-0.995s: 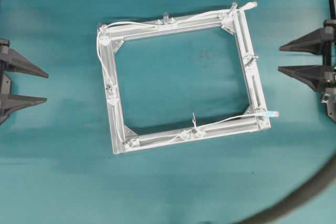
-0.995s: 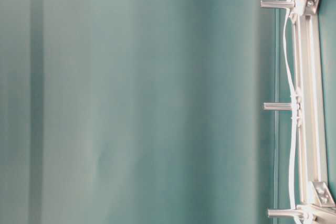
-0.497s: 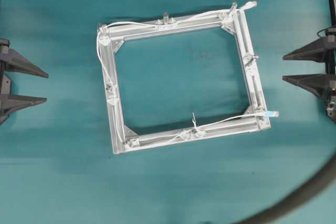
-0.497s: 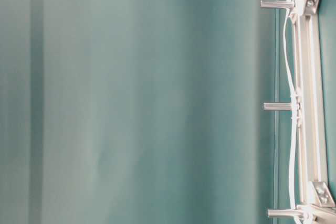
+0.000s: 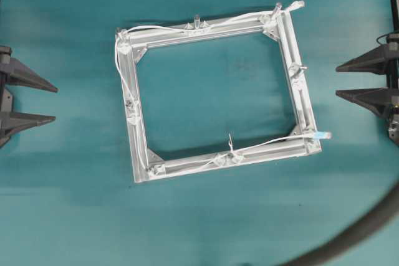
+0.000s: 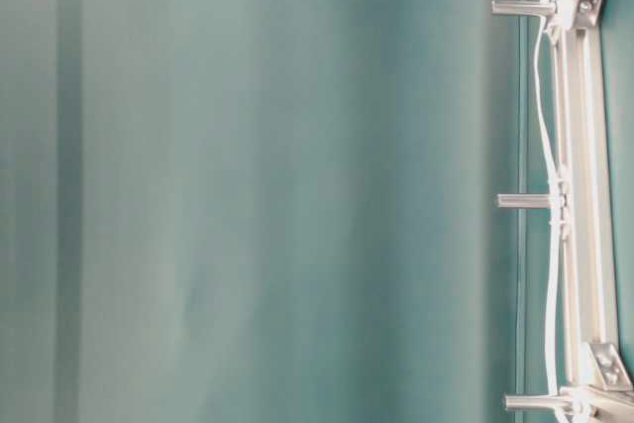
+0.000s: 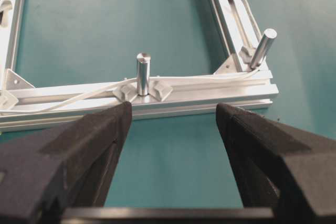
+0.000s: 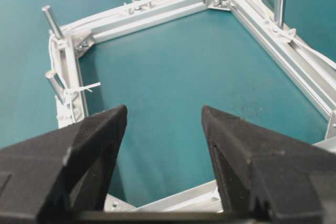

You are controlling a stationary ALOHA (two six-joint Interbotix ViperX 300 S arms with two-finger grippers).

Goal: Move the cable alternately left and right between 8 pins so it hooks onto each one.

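Note:
The rectangular silver frame [image 5: 299, 101] lies mid-table with upright pins [image 5: 196, 20] on its rails. The white cable [image 5: 156, 27] runs along the far, left and near rails, past the pins, and ends in a light-blue plug [image 5: 320, 135] at the near right corner. My left gripper [image 5: 55, 103] stands open to the left of the frame, holding nothing. Open and holding nothing as well, my right gripper [image 5: 337, 81] sits to the frame's right. In the left wrist view the left gripper [image 7: 170, 111] faces a pin [image 7: 143, 72] with the cable [image 7: 79, 97] at its base. The right gripper [image 8: 164, 109] looks across the frame [image 8: 273, 51].
A thick dark grey hose [image 5: 355, 235] curves across the near right corner of the teal table. A short white tie [image 5: 230, 140] sticks up at the near rail's pin. The table-level view has pins [image 6: 525, 201] and the cable [image 6: 542, 96] along one rail.
The right gripper drew back slightly to the right a second ago and has since stayed still. The left gripper, frame and cable have not moved.

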